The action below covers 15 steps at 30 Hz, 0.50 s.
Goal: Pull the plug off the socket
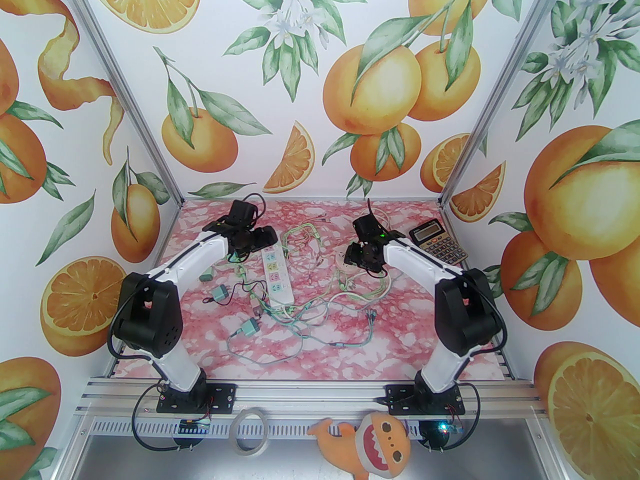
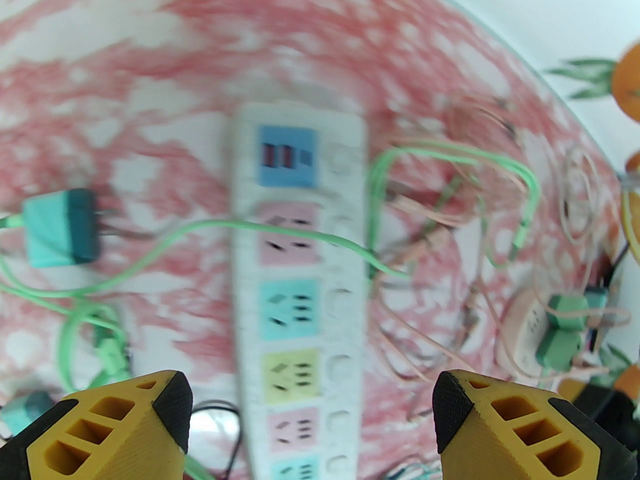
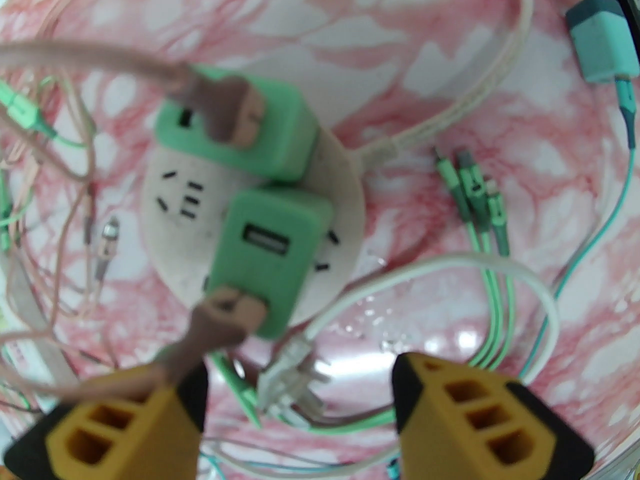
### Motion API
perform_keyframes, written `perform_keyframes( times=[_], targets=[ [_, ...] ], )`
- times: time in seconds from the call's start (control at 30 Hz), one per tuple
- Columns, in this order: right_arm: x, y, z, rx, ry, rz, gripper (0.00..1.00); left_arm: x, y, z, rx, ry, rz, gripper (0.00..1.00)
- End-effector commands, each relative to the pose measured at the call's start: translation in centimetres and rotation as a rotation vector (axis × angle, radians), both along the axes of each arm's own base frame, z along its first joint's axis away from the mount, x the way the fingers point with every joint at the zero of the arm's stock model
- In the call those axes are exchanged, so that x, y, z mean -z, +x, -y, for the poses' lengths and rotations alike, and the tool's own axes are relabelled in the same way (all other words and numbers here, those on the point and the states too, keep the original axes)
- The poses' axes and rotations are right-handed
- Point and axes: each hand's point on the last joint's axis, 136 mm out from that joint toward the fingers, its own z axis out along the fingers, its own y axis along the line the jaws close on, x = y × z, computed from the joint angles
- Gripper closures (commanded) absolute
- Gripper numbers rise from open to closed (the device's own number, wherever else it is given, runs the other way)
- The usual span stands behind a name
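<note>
Power strip (image 2: 350, 248) under the left gripper (image 2: 310, 393) looks cleared, jaws wide and empty, loose plug (image 2: 60, 228) beside it, but front green plug (image 3: 260, 278) and rear green plug (image 3: 285, 133) still sit in the round socket (image 3: 170, 233) just ahead of the right gripper (image 3: 297, 375), jaws apart, gripping nothing.

The left arm (image 1: 185, 260) and right arm (image 1: 415, 263) stretch forward, with the left gripper (image 2: 312, 403) and right gripper (image 3: 300, 388) tipped downward, jaws parted.
</note>
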Motion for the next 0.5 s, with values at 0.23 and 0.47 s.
perform_keyframes(
  times=[0.23,0.47],
  targets=[
    [0.7,3.7,-0.1,0.083,-0.032,0.043,0.34,-1.7,-1.1,3.4,0.112,-0.002,0.07,0.16],
    [2.0,4.6,0.6,0.103,-0.094,0.034,0.39,-2.1,-1.4,5.1,0.174,-0.003,0.093,0.16]
  ],
)
